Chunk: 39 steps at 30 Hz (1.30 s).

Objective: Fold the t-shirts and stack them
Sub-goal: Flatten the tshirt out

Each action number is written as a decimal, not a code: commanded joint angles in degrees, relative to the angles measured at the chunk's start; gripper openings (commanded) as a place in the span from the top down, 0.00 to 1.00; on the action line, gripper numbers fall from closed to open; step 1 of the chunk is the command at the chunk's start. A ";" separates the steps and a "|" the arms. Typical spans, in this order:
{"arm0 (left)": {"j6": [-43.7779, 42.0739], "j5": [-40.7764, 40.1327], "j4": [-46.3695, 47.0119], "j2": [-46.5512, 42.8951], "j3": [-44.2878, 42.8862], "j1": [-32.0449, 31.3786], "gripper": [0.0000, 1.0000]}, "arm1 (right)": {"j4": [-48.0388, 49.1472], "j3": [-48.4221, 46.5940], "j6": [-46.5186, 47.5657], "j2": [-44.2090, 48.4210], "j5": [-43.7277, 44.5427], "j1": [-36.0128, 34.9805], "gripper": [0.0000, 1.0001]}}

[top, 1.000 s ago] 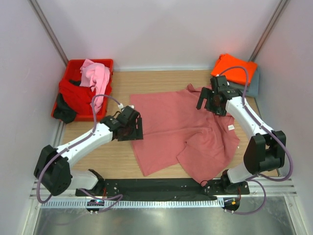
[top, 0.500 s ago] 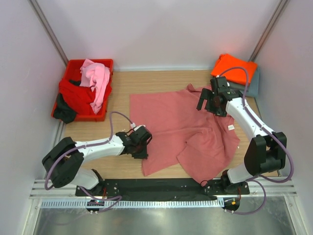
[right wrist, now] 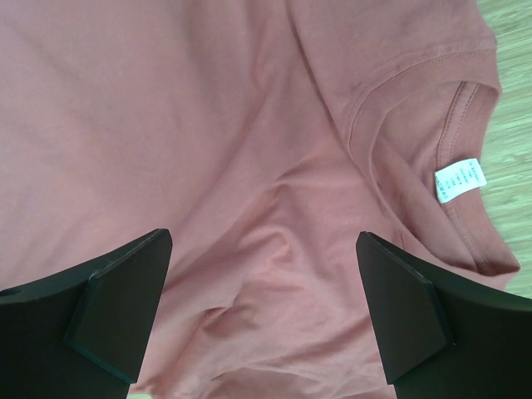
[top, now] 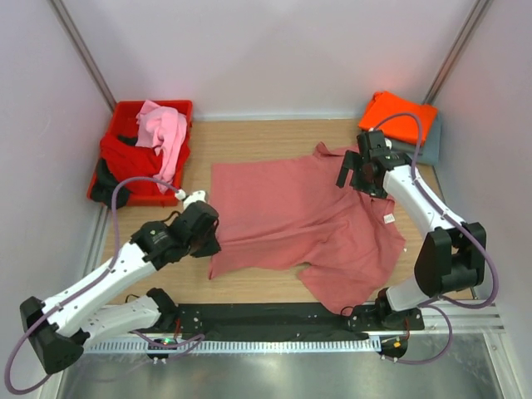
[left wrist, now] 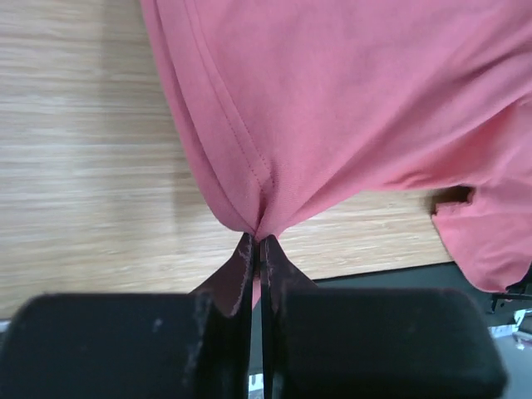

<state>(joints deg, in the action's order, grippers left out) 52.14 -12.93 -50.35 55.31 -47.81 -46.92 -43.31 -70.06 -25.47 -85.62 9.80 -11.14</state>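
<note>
Salmon-pink shirt (top: 291,212): spread over the middle of the desk (top: 249,141), collar and neck label toward the right arm; its near-right part is rumpled and lapped over itself, so it looks too uneven to fold yet
Left fingers (left wrist: 249,266): pressed together on the hem at the shirt's near-left corner, the cloth puckering into the pinch; a corner hold like this suits drawing the cloth taut and flat
Right fingers (right wrist: 116,299): spread wide above the chest just beside the collar, holding nothing; whether they touch the cloth I cannot tell, but they seem placed to anchor or take that end
Finished pile: orange shirt (top: 397,116) on a grey-blue shirt (top: 430,143) at the far right corner, apart from the working area
Waiting: light pink shirt (top: 162,129), red shirt (top: 129,158) and dark shirt (top: 108,189) heaped in the red crate (top: 125,106) at far left
Stage: probably smoothing, with the folds not yet begun
</note>
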 commanded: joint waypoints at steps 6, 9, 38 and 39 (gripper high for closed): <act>0.15 -8.68 -21.36 -4.50 -6.77 2.09 0.84 | 2.35 -5.07 -0.72 -6.12 0.04 0.06 0.00; -0.46 -10.79 -25.13 -5.29 -7.99 2.35 0.73 | 2.35 -9.19 -0.54 -9.81 -1.01 0.06 0.00; -25.68 -6.15 0.07 0.85 -6.86 11.49 0.09 | -8.02 -65.54 -3.18 -56.40 -8.57 0.41 0.32; -25.86 -5.80 0.16 0.77 -6.77 11.58 0.10 | -7.84 -66.16 -3.44 -57.10 -8.92 0.41 0.32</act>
<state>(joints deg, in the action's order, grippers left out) 27.79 -19.88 -52.77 55.96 -54.83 -35.92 -51.33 -132.77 -27.44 -140.90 2.33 -11.03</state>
